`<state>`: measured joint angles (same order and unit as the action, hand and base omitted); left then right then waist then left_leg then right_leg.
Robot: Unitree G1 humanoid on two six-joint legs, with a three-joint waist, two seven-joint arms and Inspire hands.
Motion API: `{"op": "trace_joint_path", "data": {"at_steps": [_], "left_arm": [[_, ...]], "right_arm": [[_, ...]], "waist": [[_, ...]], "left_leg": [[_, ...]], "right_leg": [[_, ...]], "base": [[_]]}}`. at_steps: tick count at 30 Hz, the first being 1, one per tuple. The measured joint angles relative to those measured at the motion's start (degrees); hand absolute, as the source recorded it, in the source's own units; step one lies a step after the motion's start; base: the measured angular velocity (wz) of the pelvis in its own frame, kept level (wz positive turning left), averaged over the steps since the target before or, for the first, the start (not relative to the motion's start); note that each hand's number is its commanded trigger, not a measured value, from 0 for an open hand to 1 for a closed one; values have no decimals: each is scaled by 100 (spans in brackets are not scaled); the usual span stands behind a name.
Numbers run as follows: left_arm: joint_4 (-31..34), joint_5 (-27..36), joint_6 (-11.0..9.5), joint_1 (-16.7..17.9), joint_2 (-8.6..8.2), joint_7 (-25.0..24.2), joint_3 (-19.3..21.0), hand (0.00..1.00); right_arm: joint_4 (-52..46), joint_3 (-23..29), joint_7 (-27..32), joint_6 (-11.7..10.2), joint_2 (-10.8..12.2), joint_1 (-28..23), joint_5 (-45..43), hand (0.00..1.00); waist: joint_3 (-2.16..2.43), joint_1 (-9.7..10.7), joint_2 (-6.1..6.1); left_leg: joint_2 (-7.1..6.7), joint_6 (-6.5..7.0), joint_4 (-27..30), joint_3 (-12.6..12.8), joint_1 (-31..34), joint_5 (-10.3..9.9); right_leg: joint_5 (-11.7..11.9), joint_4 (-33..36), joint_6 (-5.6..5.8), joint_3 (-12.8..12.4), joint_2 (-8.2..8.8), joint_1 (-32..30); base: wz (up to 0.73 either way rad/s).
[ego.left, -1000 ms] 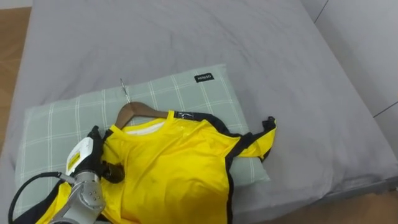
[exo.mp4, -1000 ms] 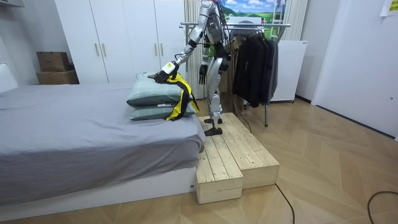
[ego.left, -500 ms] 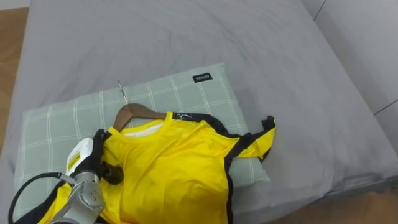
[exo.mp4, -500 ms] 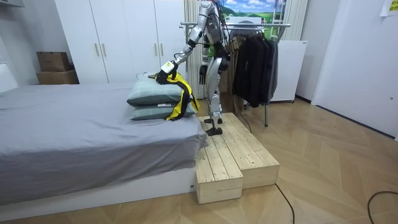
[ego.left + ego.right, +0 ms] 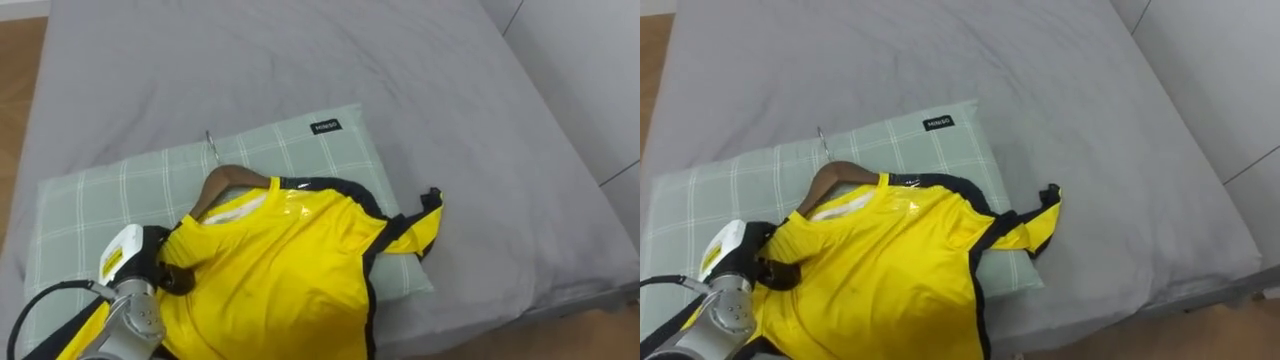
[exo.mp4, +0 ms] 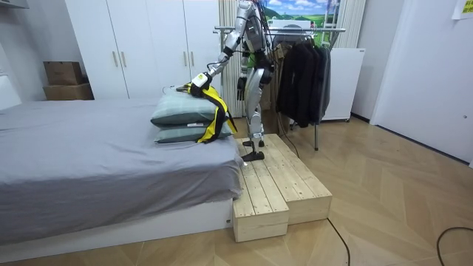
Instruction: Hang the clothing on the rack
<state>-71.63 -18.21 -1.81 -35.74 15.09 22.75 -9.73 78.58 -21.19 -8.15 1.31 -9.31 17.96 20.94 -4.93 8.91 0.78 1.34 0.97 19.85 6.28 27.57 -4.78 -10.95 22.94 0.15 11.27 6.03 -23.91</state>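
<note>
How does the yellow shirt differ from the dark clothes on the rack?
The yellow shirt lies on the checked pillow, gripped by the left hand; the dark clothes hang from the rack untouched. The yellow shirt is bright with black trim; the dark clothes are dark throughout. Both are garments.

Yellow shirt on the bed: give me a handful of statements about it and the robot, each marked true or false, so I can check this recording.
1. The yellow shirt is on a wooden hanger. True.
2. The shirt lies on a green checked pillow. True.
3. The robot's right hand grips the shirt. False: the left hand grips it at one shoulder; the right hand hangs by the robot's side.
4. The shirt hangs on the clothes rack. False: it lies on the pillow on the bed; the clothes rack holds dark clothes.
5. The robot stands on a wooden platform beside the bed. True.
</note>
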Motion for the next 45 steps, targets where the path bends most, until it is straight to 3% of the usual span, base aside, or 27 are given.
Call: {"op": "trace_joint_path", "data": {"at_steps": [19,22,26,27,28,35,37,38,41,45], "left_arm": [[0,-6,-1,8,-106,-56,-1,100],[2,-62,-1,23,-105,-50,4,100],[11,-401,-16,120,-91,-31,36,100],[64,-506,-23,180,-91,35,57,100],[135,-560,-22,219,-90,72,71,100],[1789,-1283,-80,837,-1,524,108,100],[2195,-1310,-80,972,18,616,140,100],[2617,-1409,-77,1148,28,619,212,100],[3383,-1402,-103,1453,184,806,216,100],[3847,-1544,-109,1790,215,965,221,100]], "right_arm": [[-2,-6,-9,-43,3,-105,139,0],[1,1,-16,-48,0,-177,132,0],[23,41,-81,-84,-31,-320,134,0],[19,134,-83,-106,-45,-384,135,0],[20,219,-84,-118,-48,-419,132,0],[-45,866,-73,-248,-193,-1133,134,0],[-102,977,-60,-248,-244,-1306,110,0],[-140,1138,-78,-265,-268,-1439,73,0],[-198,1317,-54,-267,-330,-1648,63,0],[-260,1479,261,-274,-408,-1969,-67,0]], "waist": [[20,11,16],[115,5,15],[208,-16,13],[258,-12,-12],[280,-13,-23],[351,-71,-66],[385,-122,-97],[436,-110,-130],[472,-134,-159],[538,-113,-210]], "left_leg": [[24,2,154,-11,-114,-1],[24,2,99,-10,-215,-1],[15,3,-65,-2,-619,0],[15,2,-80,-2,-702,-1],[14,2,-112,-4,-757,-2],[2,-16,-300,-84,-1359,-16],[-1,-23,-401,-68,-1528,-21],[-1,-30,-431,-80,-1606,-27],[-16,-43,-617,-35,-1966,-36],[-30,-69,-762,-29,-2354,-52]], "right_leg": [[1,84,-1,1,-9,136],[2,69,-3,4,-13,219],[28,-58,-4,1,-32,613],[25,-141,0,2,-38,715],[24,-176,2,2,-43,764],[79,-622,36,56,-107,1518],[100,-738,52,43,-122,1687],[130,-835,61,46,-141,1810],[135,-987,67,37,-146,2123],[132,-1140,74,26,-158,2540]], "base": [[0],[0],[0],[0],[0],[4],[-6],[0],[-4],[1]]}}
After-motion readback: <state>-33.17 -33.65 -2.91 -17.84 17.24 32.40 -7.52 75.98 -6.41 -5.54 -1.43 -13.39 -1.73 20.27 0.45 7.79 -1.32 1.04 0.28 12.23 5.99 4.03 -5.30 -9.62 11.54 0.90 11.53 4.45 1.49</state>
